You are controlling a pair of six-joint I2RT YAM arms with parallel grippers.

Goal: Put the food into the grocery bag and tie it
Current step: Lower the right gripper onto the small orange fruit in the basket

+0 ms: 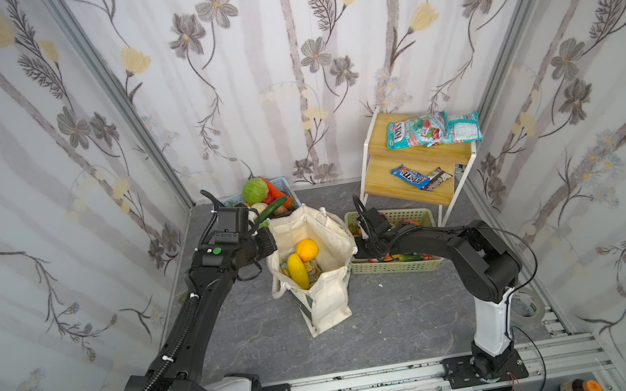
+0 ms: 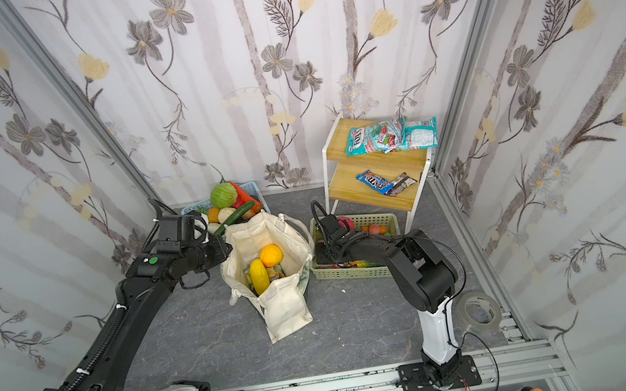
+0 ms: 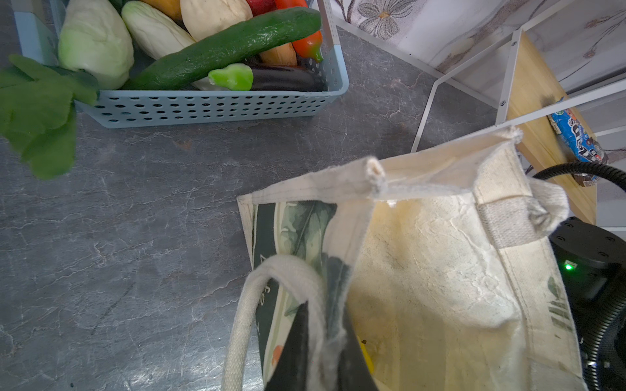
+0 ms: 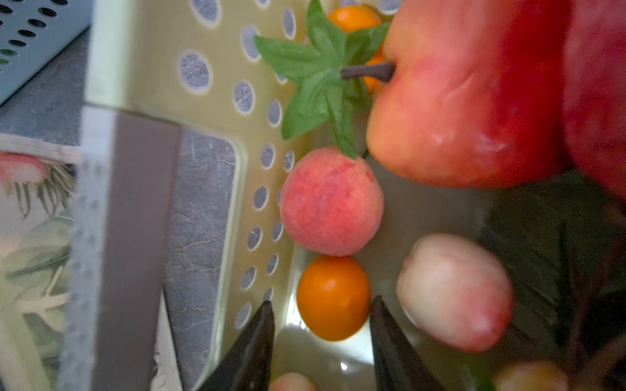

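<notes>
**Item:** grocery bag (image 1: 327, 299).

**Location:** upright with its mouth open, mid-bench, between the blue basket (image 3: 203, 108) and the pale green basket (image 1: 394, 269).

**Contents:** round orange (image 1: 306, 249) and yellow oblong fruit (image 1: 298, 270), with the snack packet (image 1: 315, 272) beneath them.

**Handling, as judged:**
- The bag is soft, light canvas, and its walls will likely slump unless the rim is held.
- For tying, take the loop handles (image 3: 247, 304) mid-length, one per hand.
- The produce looks like smooth, light plastic that may roll or slip, so grasp it across the narrow width.

**Left hand** (image 3: 325, 325): pinched tight on the bag's rim cloth beside a handle.

**Right hand** (image 4: 321, 301): inside the pale green basket, jaws parted either side of a small orange fruit (image 4: 333, 298). A gap shows on one side, so it is not gripping.
</notes>
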